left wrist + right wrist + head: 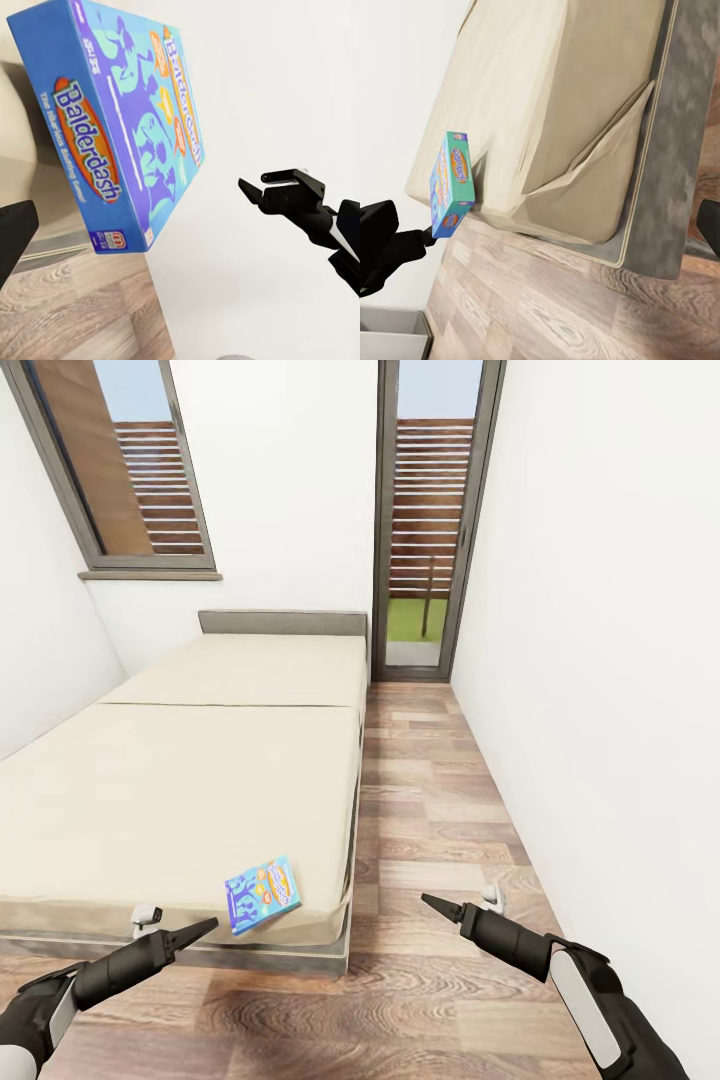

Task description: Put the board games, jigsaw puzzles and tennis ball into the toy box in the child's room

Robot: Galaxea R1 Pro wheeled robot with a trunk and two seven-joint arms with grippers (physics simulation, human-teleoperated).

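Note:
A small blue board game (262, 895) lies flat on the near right corner of the cream bed (180, 780), close to the mattress edge. Its blue lid (127, 127) reads "Balderdash" in the left wrist view, and the box (451, 182) shows edge-on in the right wrist view, sitting on the bed corner (547, 90). My left gripper (205, 928) hovers just left of the box, below the mattress edge, open and empty. Over the floor to the right of the bed, my right gripper (432, 905) is open and holds nothing. It also shows as the right gripper (281, 187) from the left wrist.
A wood-plank floor aisle (430, 790) runs between the bed's grey frame (340, 960) and the white right wall (600, 660). A glass door (432, 520) closes the far end, and a window (130, 460) sits up and to the left of the headboard (282, 622).

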